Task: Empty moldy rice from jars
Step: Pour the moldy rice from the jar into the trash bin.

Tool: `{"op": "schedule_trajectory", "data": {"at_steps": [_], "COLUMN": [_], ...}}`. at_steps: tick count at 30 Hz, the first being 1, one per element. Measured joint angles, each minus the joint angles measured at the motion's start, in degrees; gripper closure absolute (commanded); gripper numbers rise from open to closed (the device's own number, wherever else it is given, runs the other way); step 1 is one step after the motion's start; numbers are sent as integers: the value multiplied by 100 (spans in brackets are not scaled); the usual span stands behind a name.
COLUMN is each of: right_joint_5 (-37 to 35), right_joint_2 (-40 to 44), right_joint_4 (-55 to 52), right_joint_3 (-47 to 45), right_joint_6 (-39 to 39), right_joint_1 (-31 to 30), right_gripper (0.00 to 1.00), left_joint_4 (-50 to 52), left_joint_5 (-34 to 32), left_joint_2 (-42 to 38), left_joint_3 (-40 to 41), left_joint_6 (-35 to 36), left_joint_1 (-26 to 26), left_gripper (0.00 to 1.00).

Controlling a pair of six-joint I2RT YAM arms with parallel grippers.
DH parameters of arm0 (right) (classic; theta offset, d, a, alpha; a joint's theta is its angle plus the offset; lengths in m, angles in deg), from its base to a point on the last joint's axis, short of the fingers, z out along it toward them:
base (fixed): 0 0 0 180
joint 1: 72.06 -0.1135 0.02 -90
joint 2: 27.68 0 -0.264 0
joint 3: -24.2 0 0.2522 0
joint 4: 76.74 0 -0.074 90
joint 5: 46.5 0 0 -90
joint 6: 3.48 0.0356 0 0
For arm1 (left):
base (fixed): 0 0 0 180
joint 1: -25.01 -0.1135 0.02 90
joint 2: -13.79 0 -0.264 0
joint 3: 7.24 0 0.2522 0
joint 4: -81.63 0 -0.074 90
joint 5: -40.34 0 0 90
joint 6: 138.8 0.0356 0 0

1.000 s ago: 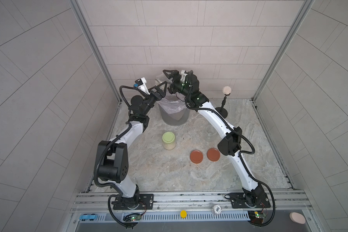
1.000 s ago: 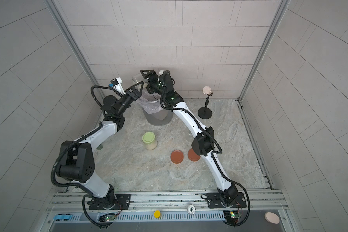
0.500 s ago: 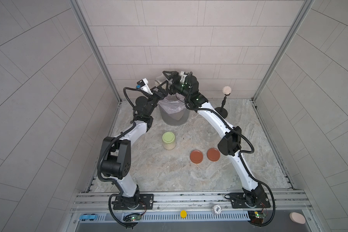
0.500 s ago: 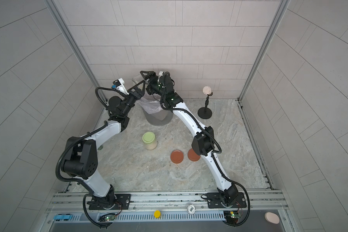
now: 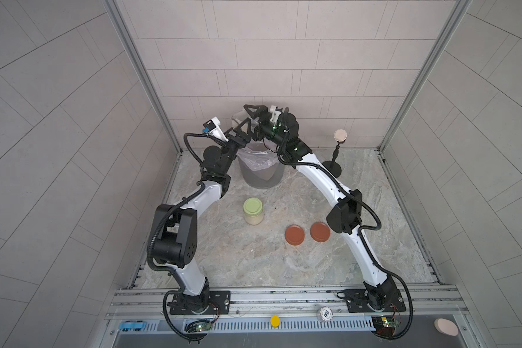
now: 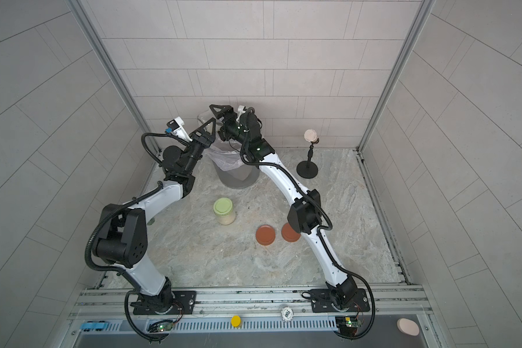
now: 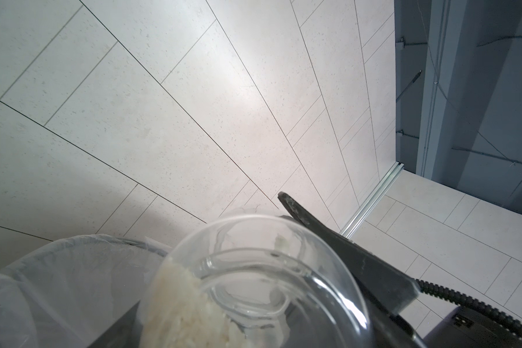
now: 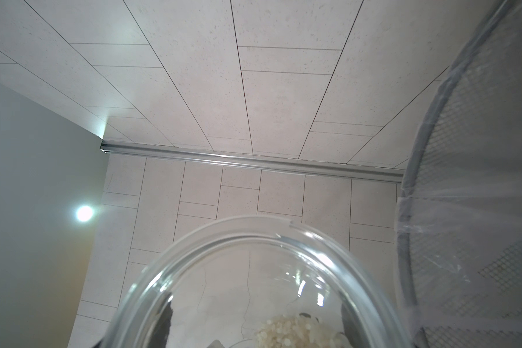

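Note:
My right gripper [image 5: 247, 119] is shut on a lidless clear jar [image 5: 238, 118] held tilted above the far rim of the grey bin [image 5: 261, 177]. A clump of moldy rice [image 8: 299, 334] still lies inside it, seen also in the left wrist view as moldy rice [image 7: 178, 310]. My left gripper [image 5: 241, 127] stands open right at this jar's mouth [image 7: 253, 271]. A jar with a pale green lid [image 5: 253, 211] holds rice on the table. An empty clear jar [image 5: 315, 199] stands partly behind my right arm. Both top views show all this.
Two rust-red lids [image 5: 295, 235] [image 5: 320, 232] lie side by side on the marble floor. A black stand with a pale ball [image 5: 340, 136] is at the back right. The bin's clear liner [image 7: 58, 286] drapes over its rim. Tiled walls close three sides.
My left gripper has stayed close by the held jar. The right gripper and its jar have stayed in place.

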Motion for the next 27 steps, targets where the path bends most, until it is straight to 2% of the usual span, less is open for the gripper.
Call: {"op": "schedule_trajectory", "data": {"at_steps": [5, 11, 13, 16, 18, 23, 27], "right_joint_5": [4, 2, 4, 20, 44, 105, 170], "right_joint_2": [0, 0, 0, 0, 0, 0, 0], "right_joint_4": [133, 203, 203, 227, 240, 295, 282], "right_joint_3": [-146, -227, -227, -229, -229, -229, -229], "right_joint_6": [76, 98, 103, 105, 127, 175, 190], "right_joint_1": [17, 28, 28, 35, 44, 98, 155], "right_gripper": [75, 70, 62, 40, 30, 20, 8], "left_joint_4": [136, 164, 166, 166, 168, 262, 304], "left_joint_5": [-70, -107, -114, -116, -116, -57, -37], "left_joint_2": [4, 33, 33, 33, 33, 83, 173], "left_joint_3": [0, 0, 0, 0, -4, -151, -256], "left_joint_6": [42, 52, 59, 79, 83, 101, 92], "left_joint_1": [22, 37, 37, 39, 44, 46, 46], "left_gripper": [58, 78, 83, 92, 99, 100, 100]}}
